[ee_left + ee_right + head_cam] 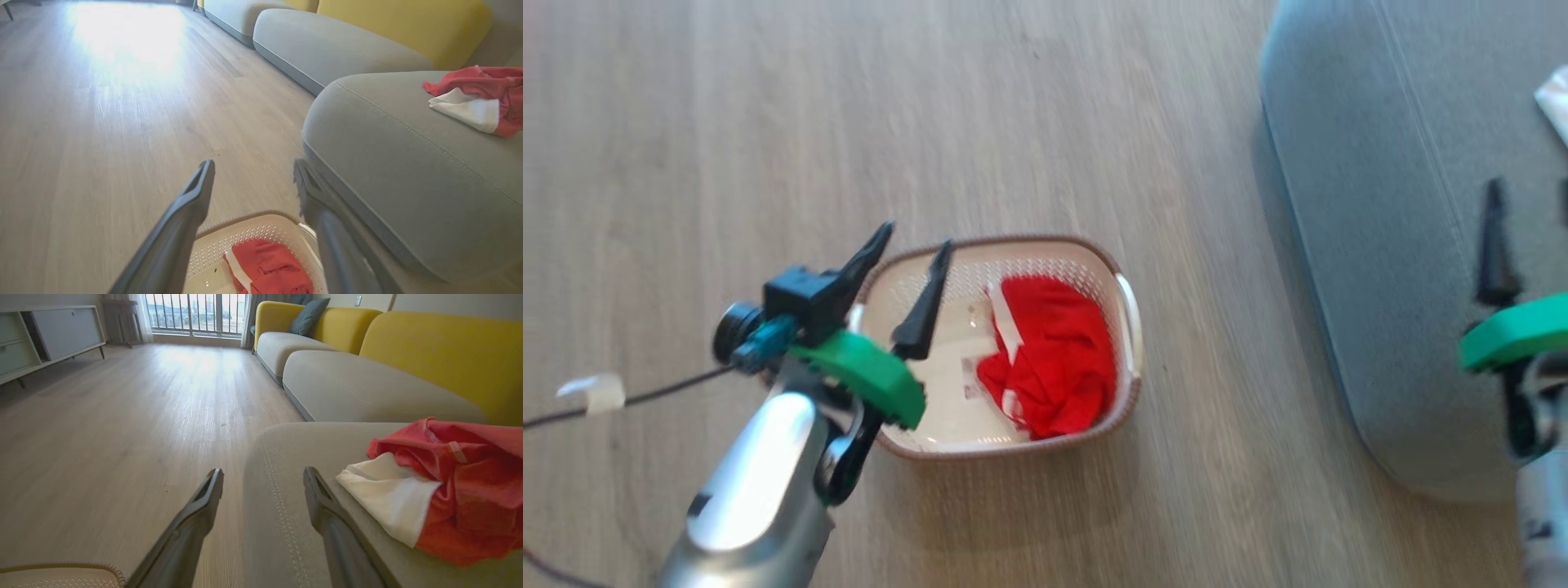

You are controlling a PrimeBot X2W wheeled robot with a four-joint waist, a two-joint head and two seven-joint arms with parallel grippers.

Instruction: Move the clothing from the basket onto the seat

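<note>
The basket (1005,447) stands on the wooden floor (768,122), well apart from the grey seat (1380,245) on the right of the head view. A crumpled red garment (1058,351) with a white strip lies in the right half of the basket, and the cream bottom on the left half is bare.

The left fingers (923,310) stand wide apart and hold nothing. In the head view they hover over the basket's left end. One finger crosses the inside and the other points past the left rim. The red garment lies to their right, clear of both tips. In the left wrist view the left fingers (192,204) frame the basket (245,237), with the red garment (269,269) low between them and nearer the right-hand one. The rounded corner of the seat (408,171) rises just behind it.

The right fingers (1494,245) are also spread and empty, over the seat near its front edge. In the right wrist view the right fingers (200,510) straddle the seat's (327,445) stitched seam. A second bundle of red and white clothing (449,486) lies on the cushion just beside the right-hand finger, white part nearest. I cannot tell if they touch. The same red and white clothing (482,98) shows in the left wrist view, on top of the seat. A corner of the basket (61,573) shows at the lower left of the right wrist view.

A dark cable (662,392) with a white tape tab (592,392) runs over the floor, left of the left arm.
</note>
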